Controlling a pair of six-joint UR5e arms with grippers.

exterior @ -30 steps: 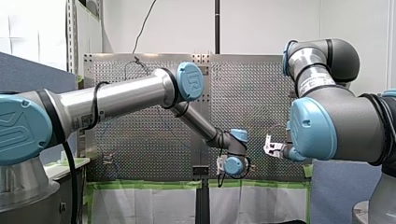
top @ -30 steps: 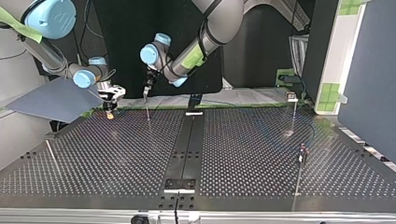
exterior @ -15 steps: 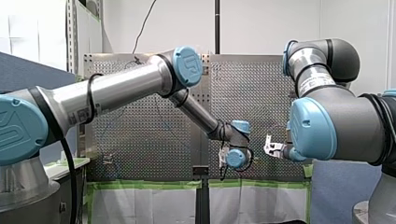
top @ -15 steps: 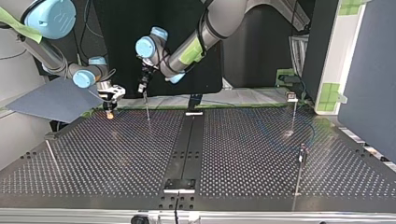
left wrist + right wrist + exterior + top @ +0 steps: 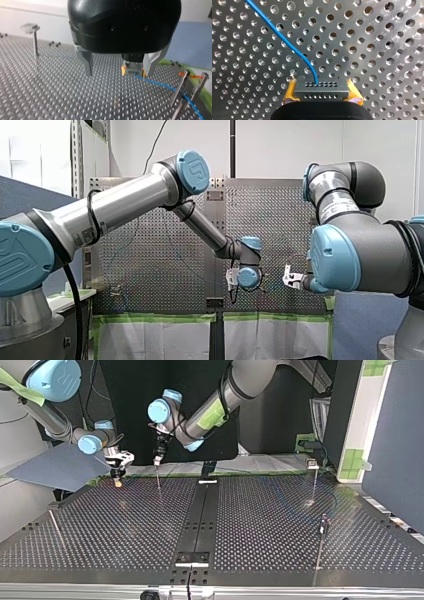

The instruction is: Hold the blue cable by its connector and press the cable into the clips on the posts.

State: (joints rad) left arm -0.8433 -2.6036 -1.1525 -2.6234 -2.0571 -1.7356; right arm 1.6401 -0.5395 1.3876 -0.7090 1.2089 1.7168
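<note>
Perforated table (image 5: pixel 125 525) – carries all below

My left gripper (image 5: pixel 118 72) – metal fingers spread, empty, poised to the side of the paired posts

My right gripper (image 5: pixel 322 94) – yellow pads clamped on the connector (image 5: pixel 320 87), low at the top view's left

Blue cable (image 5: pixel 284 41) – runs from the connector to paired posts (image 5: pixel 180 90); seated or not, I cannot tell

Step, I judge: routing. Next I press the cable down onto a post, kept taut

Only the wrist views show the cable clearly; the top view gives the spacing

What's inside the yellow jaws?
A grey connector, clamped in my right gripper, with the blue cable coming out of its front. The connector's back end is covered by the gripper body.
</note>
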